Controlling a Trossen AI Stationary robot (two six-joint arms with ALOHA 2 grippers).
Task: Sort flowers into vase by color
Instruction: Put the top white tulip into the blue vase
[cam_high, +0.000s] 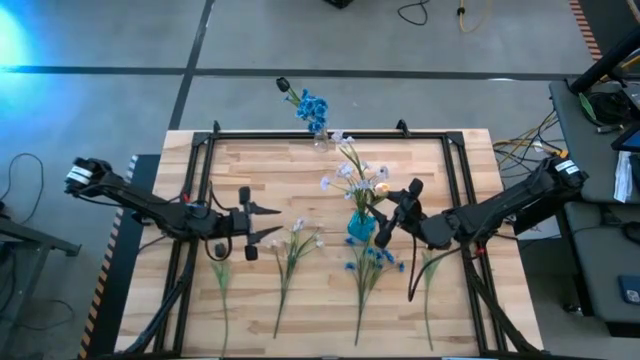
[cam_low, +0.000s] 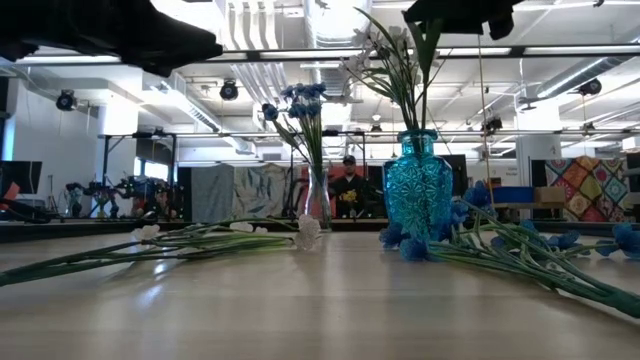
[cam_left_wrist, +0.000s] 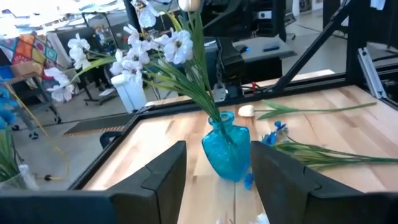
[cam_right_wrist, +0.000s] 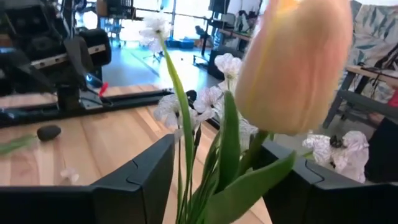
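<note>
A blue glass vase (cam_high: 360, 226) (cam_low: 416, 195) stands mid-table holding white sprays and a cream tulip bud (cam_right_wrist: 292, 68) (cam_high: 381, 187). A clear vase (cam_high: 320, 141) (cam_low: 318, 205) at the far edge holds blue clusters. Flat on the table lie a white-pink spray (cam_high: 297, 241), a blue stem (cam_high: 371, 262), a cream-budded stem (cam_left_wrist: 247, 111) and a black-budded stem (cam_right_wrist: 48, 132). My right gripper (cam_high: 397, 212) (cam_right_wrist: 224, 186) is open just right of the blue vase, its fingers on either side of the stems. My left gripper (cam_high: 268, 222) (cam_left_wrist: 217, 186) is open, left of that vase.
A black frame rail (cam_high: 330, 133) runs around the wooden tabletop (cam_high: 270, 165). The lying stems fill the near half between the arms. Bare wood shows in the far-left part of the table. A person (cam_low: 349, 185) is in the room beyond the far edge.
</note>
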